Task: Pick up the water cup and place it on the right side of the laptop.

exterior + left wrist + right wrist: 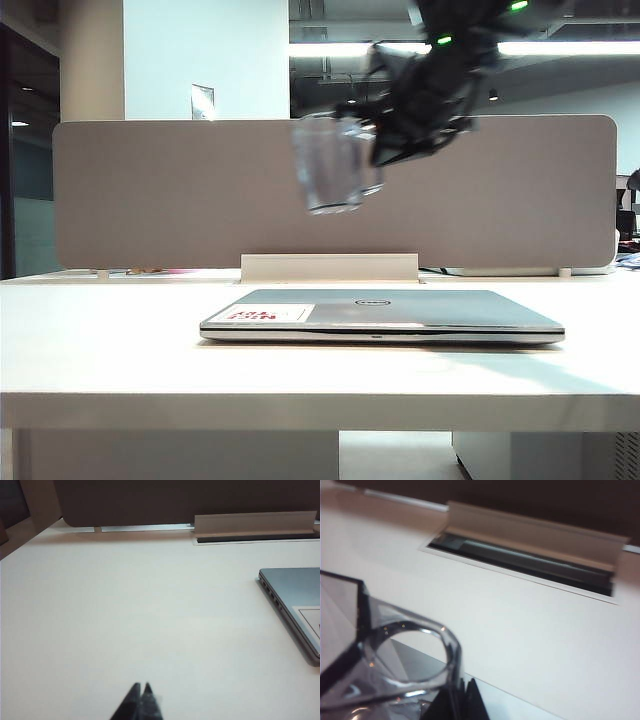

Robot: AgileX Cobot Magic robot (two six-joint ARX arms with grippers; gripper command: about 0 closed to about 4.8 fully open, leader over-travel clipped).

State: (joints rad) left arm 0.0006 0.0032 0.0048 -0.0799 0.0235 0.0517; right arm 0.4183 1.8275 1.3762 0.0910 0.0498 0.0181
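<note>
High above the slim silver-grey laptop (381,314) | my right gripper (462,692) pinches the see-through smoky-grey water cup (330,165) | my left gripper (141,696) rests pinched together, empty | a thin grip could let it slip.

**Camera positions: one low front view, two wrist views**

Exterior: sits low at the worktop's (110,350) front edge, facing level toward the grey partition (150,190). Laptop (380,314) seen edge-on, mid-distance; the right claw (372,150) with the water cup (330,165) hangs at 12 o'clock.

Left wrist: close above the worktop, looking forward past the left claw (141,690); laptop corner at 3 o'clock.

Right wrist: high, tilted, very near the cup rim.

Shared by all three: the cable flap (328,267) below the partition.
</note>
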